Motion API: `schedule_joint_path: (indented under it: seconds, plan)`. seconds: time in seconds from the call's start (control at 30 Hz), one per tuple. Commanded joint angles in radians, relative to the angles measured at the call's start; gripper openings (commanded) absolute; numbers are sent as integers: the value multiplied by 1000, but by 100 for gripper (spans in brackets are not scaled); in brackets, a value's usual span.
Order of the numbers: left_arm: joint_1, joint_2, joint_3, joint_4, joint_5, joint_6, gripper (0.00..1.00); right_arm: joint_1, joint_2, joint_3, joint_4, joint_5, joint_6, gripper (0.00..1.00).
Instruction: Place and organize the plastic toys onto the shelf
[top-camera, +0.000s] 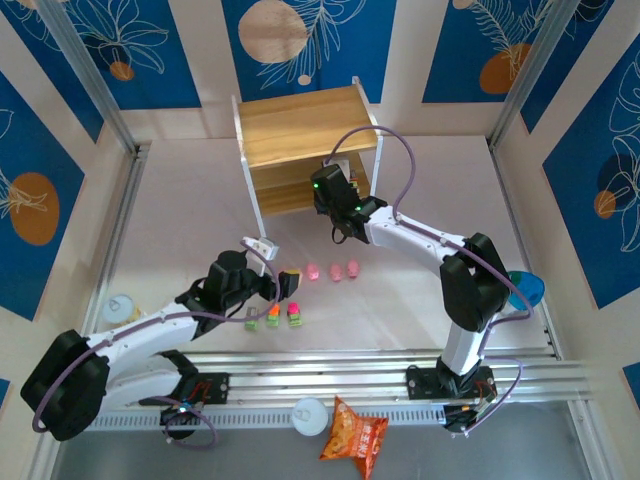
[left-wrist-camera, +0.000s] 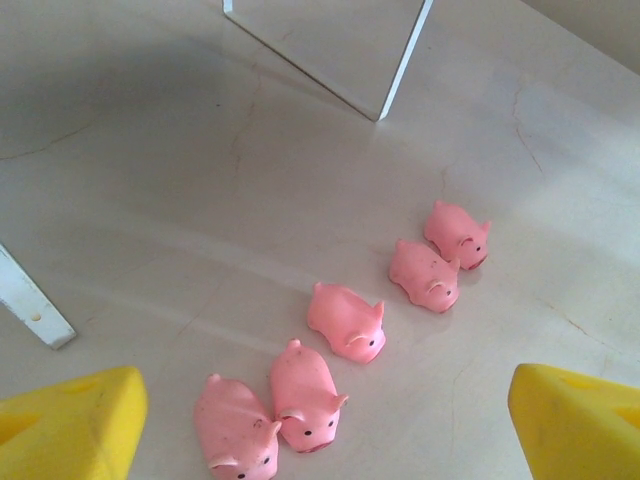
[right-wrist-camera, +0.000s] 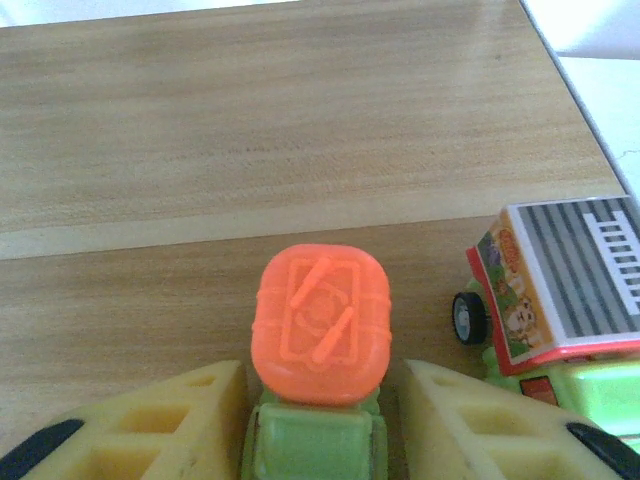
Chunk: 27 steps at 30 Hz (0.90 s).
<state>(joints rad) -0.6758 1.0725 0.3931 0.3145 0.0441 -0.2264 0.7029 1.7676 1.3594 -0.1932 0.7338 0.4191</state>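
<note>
Orange-topped toy (right-wrist-camera: 322, 325): on shelf (right-wrist-camera: 300, 120), right claw (right-wrist-camera: 322, 430) narrow around it; grip we cannot tell.
Left claw (left-wrist-camera: 325, 425): wide, over pigs (left-wrist-camera: 345, 320).
Remaining: five pigs, blocky toys (top-camera: 272, 318) on counter (top-camera: 180, 200).

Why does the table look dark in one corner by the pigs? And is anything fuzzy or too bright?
Left wrist view: a soft grey shadow covers the table at upper left, while the pink pigs look sharp and the yellow fingers look soft. Right wrist view: the orange-topped toy is crisp; the top-right corner is washed out white.
</note>
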Motion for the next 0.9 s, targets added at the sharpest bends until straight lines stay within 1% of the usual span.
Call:
schedule_joint_path:
  seconds: [0.0,0.07,0.13,0.2,0.43,0.57,0.73,0.87]
  plan:
    - [11,-16,-6,11,-18,13,95,8,-54,-18,20,30,-20,46]
    - [11,-13,-4,10,-36,6,97,13,-66,-20,19,32,-22,46]
    - [11,-11,-1,4,-76,-6,100,18,-76,-25,18,33,-25,47]
    - [11,-7,2,-1,-109,-20,100,26,-87,-29,17,38,-26,48]
    - [12,-1,-2,29,-81,-57,100,52,-126,-59,-12,54,-11,49]
    - [11,10,-6,33,-84,-113,100,74,-173,-114,-18,70,7,49]
    - [11,15,-7,29,-84,-110,100,112,-247,-195,-42,90,48,49]
    - [12,4,6,-17,-136,-107,100,159,-307,-263,-68,115,88,49]
